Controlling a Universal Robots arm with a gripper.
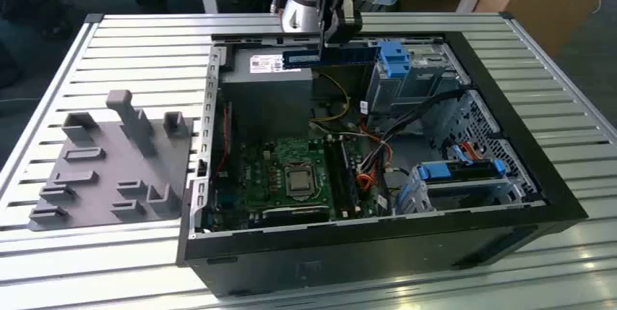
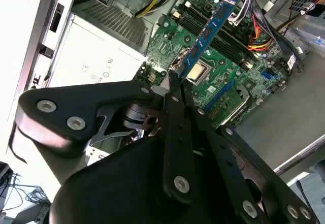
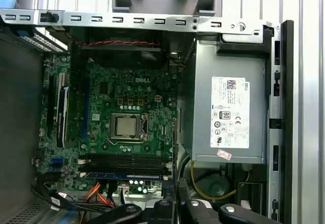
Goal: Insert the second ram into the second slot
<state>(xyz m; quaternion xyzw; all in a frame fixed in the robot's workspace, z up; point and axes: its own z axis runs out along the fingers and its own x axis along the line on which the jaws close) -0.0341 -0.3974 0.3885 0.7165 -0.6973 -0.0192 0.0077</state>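
Note:
My gripper (image 1: 330, 44) hangs over the far side of the open computer case (image 1: 540, 180), above the power supply. It is shut on the second ram (image 1: 328, 56), a thin dark blue-green stick held level and on edge. In the second wrist view the second ram (image 2: 209, 32) juts out from the black fingers (image 2: 175, 112), high above the motherboard (image 2: 231, 76). The first wrist view looks straight down on the motherboard (image 3: 101, 112). There the dark memory slots (image 3: 127, 160) lie beside the processor socket (image 3: 126, 126), and another blue stick (image 3: 124, 174) stands seated in a slot next to them.
A grey power supply (image 3: 228, 112) fills one corner of the case. Blue drive cages (image 1: 395, 57) (image 1: 463, 171) and a tangle of cables (image 1: 371, 158) crowd the exterior view's right side. A grey fixture with upright posts (image 1: 106, 158) stands on the slatted table (image 1: 58, 71) at the left.

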